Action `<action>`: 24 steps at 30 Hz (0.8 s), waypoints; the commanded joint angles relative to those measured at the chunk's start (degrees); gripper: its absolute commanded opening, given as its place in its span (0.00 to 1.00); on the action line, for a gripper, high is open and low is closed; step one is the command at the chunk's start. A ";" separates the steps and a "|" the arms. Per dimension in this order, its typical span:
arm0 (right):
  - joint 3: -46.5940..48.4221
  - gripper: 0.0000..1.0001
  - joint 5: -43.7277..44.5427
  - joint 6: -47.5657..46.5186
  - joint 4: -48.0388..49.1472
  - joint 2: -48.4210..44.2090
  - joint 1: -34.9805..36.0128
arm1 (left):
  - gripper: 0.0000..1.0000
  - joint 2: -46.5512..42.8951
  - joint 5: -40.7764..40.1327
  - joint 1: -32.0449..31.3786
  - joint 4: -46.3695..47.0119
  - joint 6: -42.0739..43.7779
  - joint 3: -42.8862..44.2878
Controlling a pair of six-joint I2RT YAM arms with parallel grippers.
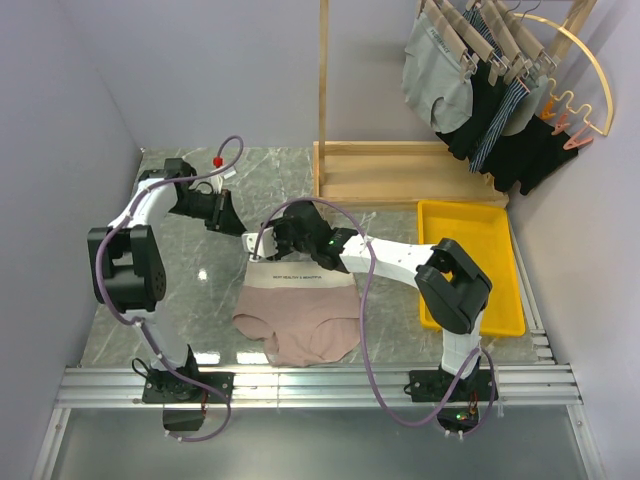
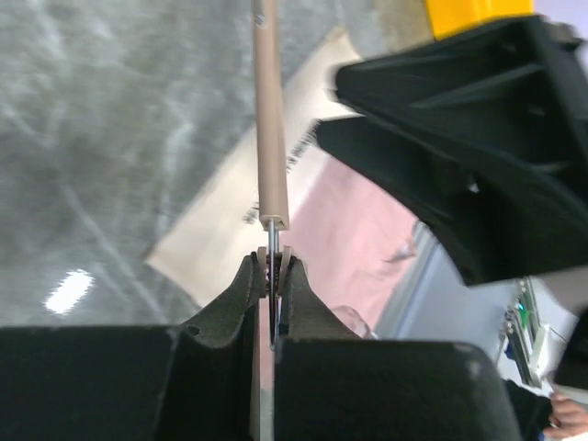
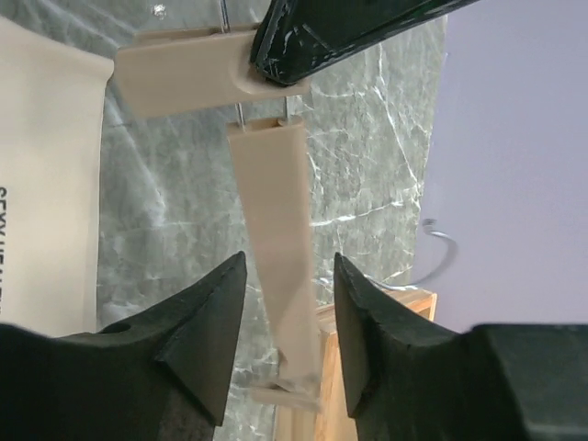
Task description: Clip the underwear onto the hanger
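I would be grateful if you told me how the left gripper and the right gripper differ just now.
The left gripper is shut on the hanger, pinching its end clip; the right gripper is open, its fingers flanking the wooden bar with a gap showing. The left gripper sits at the hanger's tip, the right gripper farther along its length. Both are black, two-fingered, and at the same hanger.

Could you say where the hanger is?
The hanger is mid-table by the underwear, end clip in the left hand, bar straddled by the right hand.
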 commanded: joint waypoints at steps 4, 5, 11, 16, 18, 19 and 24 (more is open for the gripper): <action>3.10 0.51 0.49 8.10 -1.79 -3.22 0.15 | 0.00 3.86 -1.39 0.82 5.72 -2.34 3.15; 4.15 0.51 -0.12 9.34 -2.84 -3.57 0.07 | 0.00 4.30 -1.48 0.82 5.98 -2.43 3.32; 12.41 0.43 -6.97 26.56 -19.00 -2.44 -0.20 | 0.00 7.20 -2.09 0.91 7.30 -2.52 3.68; 16.20 0.40 -7.87 48.52 -24.03 3.10 -0.20 | 0.00 8.26 -2.53 1.17 9.15 -3.22 3.41; 16.29 0.38 -4.71 55.81 -23.07 4.15 -0.11 | 0.00 8.26 -2.62 1.35 10.38 -4.01 2.89; 16.29 0.35 -2.43 61.85 -22.80 4.42 -0.28 | 0.00 8.17 -2.62 1.26 10.73 -4.45 2.71; 15.68 0.34 -1.54 78.31 -21.92 6.26 -0.20 | 0.00 8.52 -2.54 1.43 12.40 -5.51 1.92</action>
